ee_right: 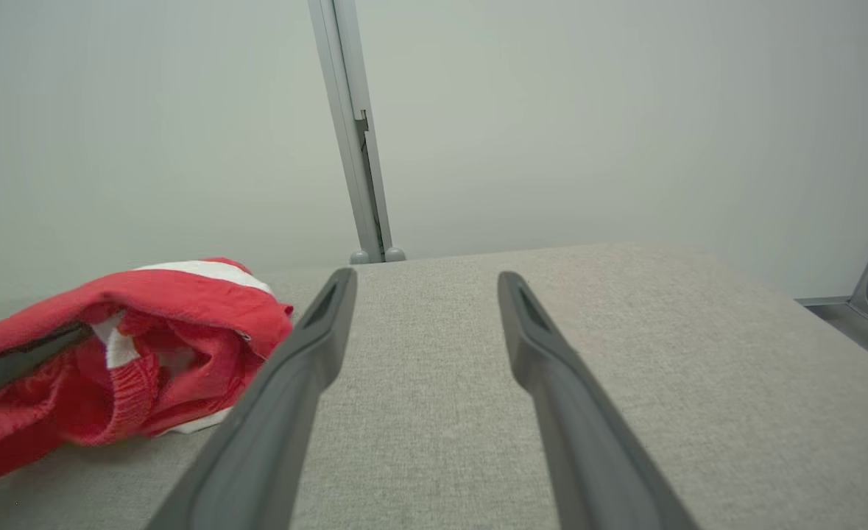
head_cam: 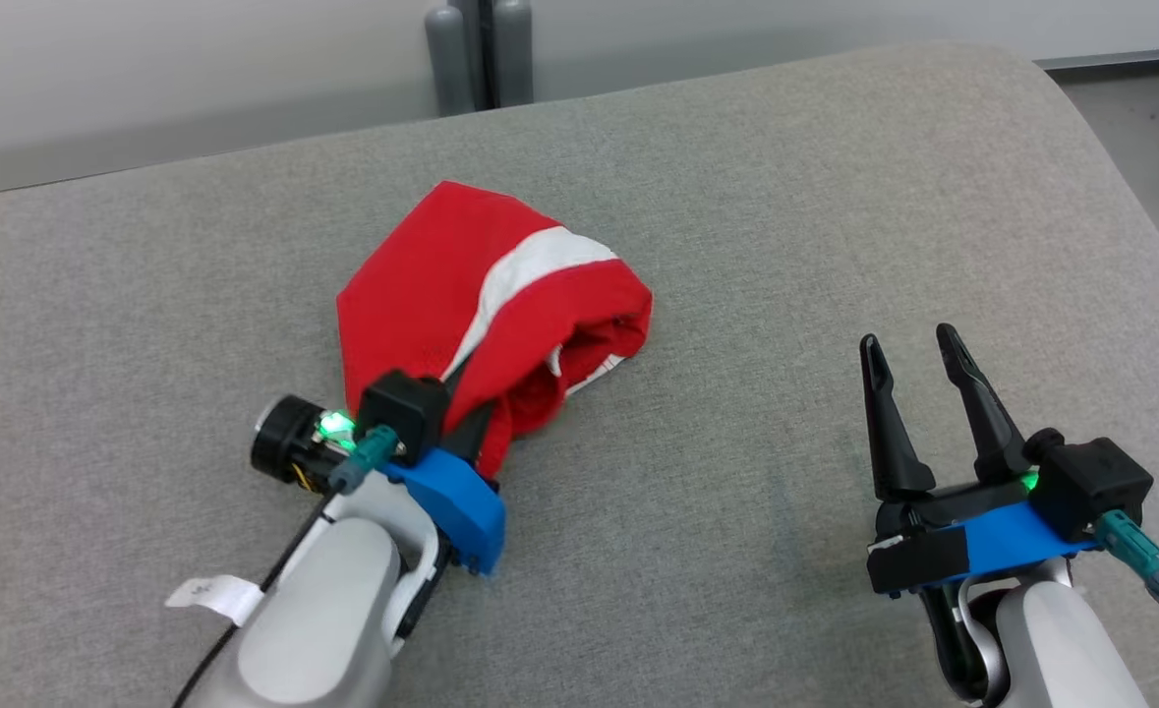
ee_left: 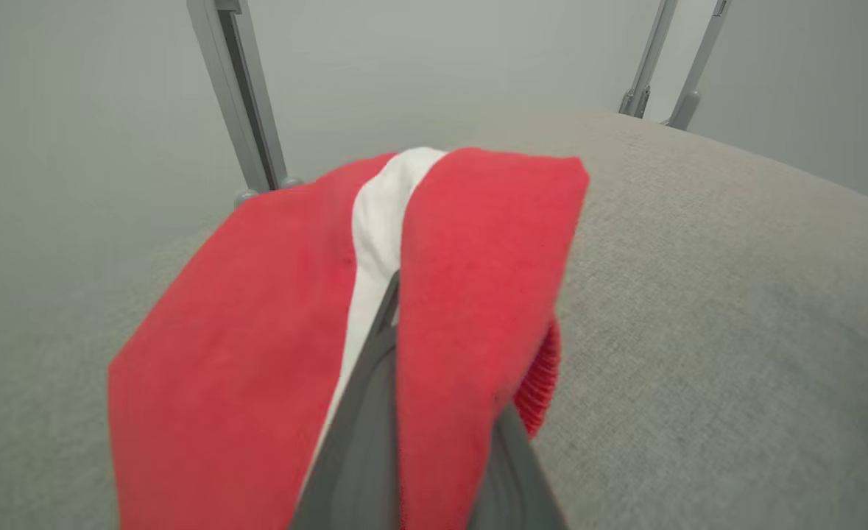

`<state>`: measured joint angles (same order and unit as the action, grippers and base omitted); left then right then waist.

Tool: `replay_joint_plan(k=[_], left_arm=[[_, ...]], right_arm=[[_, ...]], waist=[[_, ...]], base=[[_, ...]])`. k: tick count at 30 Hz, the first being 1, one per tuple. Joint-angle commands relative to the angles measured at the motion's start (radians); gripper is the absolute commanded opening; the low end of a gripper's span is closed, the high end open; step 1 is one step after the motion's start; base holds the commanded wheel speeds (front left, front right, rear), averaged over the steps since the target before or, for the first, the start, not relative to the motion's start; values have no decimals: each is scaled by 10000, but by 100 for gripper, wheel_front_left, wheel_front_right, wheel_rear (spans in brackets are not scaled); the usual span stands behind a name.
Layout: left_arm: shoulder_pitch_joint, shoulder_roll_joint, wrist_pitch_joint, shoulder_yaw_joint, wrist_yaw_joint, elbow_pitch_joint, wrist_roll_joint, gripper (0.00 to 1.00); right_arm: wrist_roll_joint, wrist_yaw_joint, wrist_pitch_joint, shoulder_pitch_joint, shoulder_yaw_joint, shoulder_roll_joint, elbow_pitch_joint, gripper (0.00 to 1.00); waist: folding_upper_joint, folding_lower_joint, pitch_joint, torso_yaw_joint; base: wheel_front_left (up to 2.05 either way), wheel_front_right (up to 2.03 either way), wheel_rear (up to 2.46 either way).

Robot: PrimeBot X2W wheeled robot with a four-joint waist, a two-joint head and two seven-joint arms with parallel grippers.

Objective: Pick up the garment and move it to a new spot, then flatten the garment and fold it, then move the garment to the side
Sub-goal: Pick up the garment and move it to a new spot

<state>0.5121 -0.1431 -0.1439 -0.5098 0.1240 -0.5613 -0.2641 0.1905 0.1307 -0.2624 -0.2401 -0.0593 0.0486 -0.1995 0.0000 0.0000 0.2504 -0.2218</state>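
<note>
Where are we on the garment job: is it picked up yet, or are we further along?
Done: the left gripper is shut on the near edge of the red garment. In hand: the pick-up and move; the garment is bunched and seems to rest mostly on the grey surface. Left: flattening, folding and moving it aside. The right gripper is open, apart from the cloth.

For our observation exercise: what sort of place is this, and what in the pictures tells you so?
Probably a robot test room, not a home: a bare pale wall with a metal post, a wide grey padded surface, and a red and white garment held in the left gripper.
</note>
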Motion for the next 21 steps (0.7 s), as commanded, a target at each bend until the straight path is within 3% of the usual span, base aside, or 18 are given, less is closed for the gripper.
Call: replay_joint_plan(k=[1,2,7,14,21], left_arm=[[-111,47,-95,-142,45,-126,24,5],[-178,120,-166,-275,53,-233,-8,99],[-386,424,-611,-742,70,-352,-32,100],[-288,611,-993,-996,26,534,-74,100],[-544,198,-1175,-97,-625,1571,-361,100]], right_arm=[[-71,1,-38,52,-25,31,-8,100],[-95,1,-38,85,-6,34,-27,100],[-155,1,-36,195,-35,34,-127,100],[-178,1,-38,375,-67,34,-253,100],[-204,1,-38,543,148,32,-205,100]], waist=[[0,0,-56,70],[0,0,-111,133],[0,0,-420,421],[0,0,-802,672],[0,0,-1014,1026]], base=[[0,0,0],[0,0,0],[0,0,0],[0,0,0],[0,0,0]])
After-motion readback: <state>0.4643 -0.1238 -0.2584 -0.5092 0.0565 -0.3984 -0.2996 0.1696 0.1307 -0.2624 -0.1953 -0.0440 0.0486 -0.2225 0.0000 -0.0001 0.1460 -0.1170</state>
